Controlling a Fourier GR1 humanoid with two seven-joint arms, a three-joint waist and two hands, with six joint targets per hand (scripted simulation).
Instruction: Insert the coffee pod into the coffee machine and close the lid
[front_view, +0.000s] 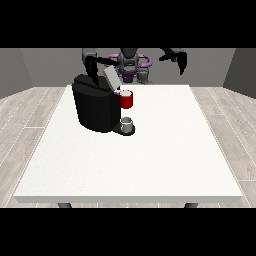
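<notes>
Here my hand at the view's left (93, 73) hangs just above the coffee machine (95, 106), its fingers too small to read. The lid (110, 78) stands tilted up just beside it; the hand at the view's right (178, 59) is well apart. I cannot find the coffee pod.
</notes>
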